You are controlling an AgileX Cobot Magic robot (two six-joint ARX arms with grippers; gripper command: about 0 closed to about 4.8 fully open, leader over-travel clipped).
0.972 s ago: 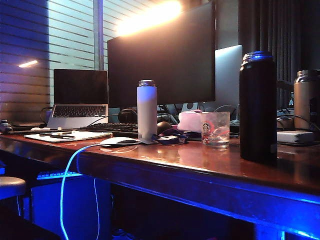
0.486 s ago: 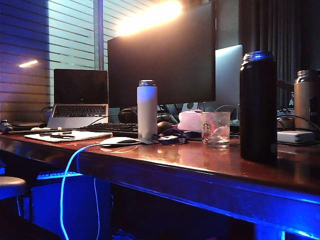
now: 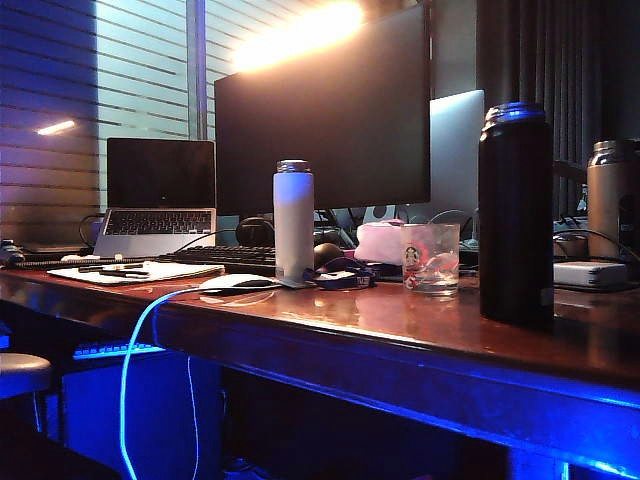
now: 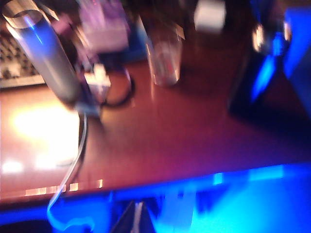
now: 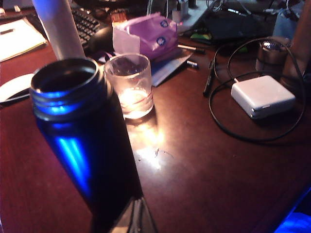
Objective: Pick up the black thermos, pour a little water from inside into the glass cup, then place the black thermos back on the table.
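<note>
Exterior view shows the table (image 3: 420, 330) with the black thermos (image 3: 516, 212) standing upright on it, cap off, and the glass cup (image 3: 431, 258) a short way beside it; neither arm appears there. Right wrist view puts the right gripper (image 5: 133, 218) held up short of the thermos (image 5: 82, 131) body, its 2 fingers together, gripping nothing, with the cup (image 5: 130, 85) just beyond the thermos mouth. Left wrist view is blurred: the left gripper (image 4: 136, 221) sits off the table's front edge, its opening unreadable, thermos (image 4: 257, 77) and cup (image 4: 164, 60) well ahead.

Window blinds (image 3: 60, 100), dark curtain (image 3: 540, 60), blue underglow
</note>
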